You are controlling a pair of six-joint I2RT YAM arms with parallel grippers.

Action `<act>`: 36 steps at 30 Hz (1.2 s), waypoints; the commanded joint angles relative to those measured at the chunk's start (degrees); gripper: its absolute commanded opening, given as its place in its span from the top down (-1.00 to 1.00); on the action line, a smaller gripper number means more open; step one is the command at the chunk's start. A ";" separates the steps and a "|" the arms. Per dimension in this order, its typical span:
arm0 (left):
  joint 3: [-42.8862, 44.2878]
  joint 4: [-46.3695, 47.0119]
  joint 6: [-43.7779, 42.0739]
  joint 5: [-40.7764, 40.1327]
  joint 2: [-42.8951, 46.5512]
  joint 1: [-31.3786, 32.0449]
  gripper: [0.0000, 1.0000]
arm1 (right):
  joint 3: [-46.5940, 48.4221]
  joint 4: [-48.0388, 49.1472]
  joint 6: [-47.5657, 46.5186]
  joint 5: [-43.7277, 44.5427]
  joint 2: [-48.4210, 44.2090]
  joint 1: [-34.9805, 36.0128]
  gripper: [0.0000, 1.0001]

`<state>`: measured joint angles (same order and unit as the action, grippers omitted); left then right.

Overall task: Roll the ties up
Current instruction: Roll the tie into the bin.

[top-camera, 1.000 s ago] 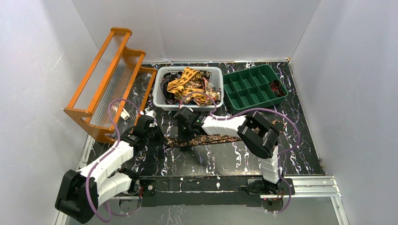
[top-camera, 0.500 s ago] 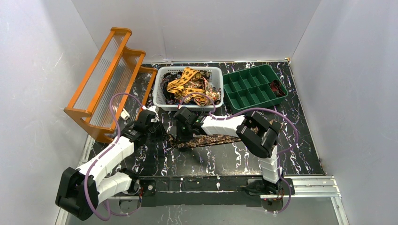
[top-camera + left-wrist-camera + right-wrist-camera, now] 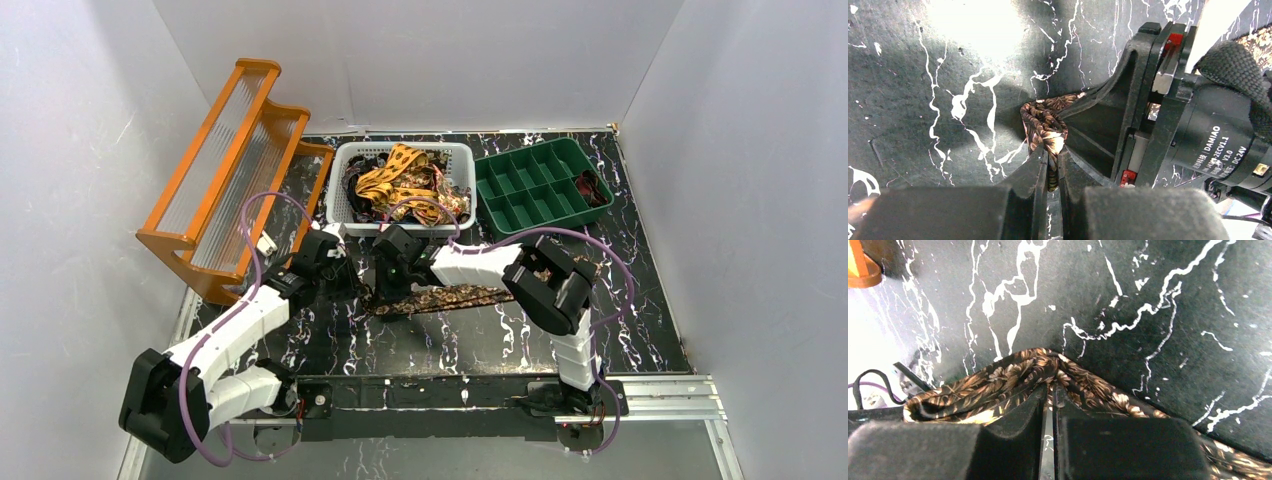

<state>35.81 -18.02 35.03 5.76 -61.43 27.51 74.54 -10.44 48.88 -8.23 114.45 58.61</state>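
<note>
A dark brown tie with tan specks [image 3: 455, 296] lies flat across the middle of the black marbled table, running right from the two grippers. My left gripper [image 3: 345, 283] is shut on the tie's folded left end [image 3: 1045, 131], pinched between its fingertips. My right gripper [image 3: 385, 290] is shut on a raised fold of the same tie [image 3: 1013, 375], close beside the left gripper. More ties, yellow-orange and dark, are heaped in a white basket [image 3: 342, 172] at the back.
An orange tiered rack [image 3: 225, 170] stands at the back left. A green compartment tray [image 3: 537, 187] sits at the back right, with something dark in its right end. Purple cables loop over both arms.
My left arm has moved only slightly, its gripper still close beside the right gripper at the tie's left end. The right arm has barely shifted.
</note>
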 commanded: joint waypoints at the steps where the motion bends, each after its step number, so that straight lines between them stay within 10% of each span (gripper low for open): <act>1: 2.22 -2.07 -1.66 -1.84 0.31 1.11 1.00 | -4.02 4.15 -0.86 3.14 -7.14 0.06 0.60; 36: 18.77 -11.45 -1.19 -28.08 -21.47 24.48 0.94 | -28.88 -5.56 4.02 19.30 -42.20 -9.40 0.00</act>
<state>51.46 -27.53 33.06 -19.09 -80.51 50.00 46.68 -14.96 51.92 8.75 74.70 49.82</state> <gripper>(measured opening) 0.045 0.488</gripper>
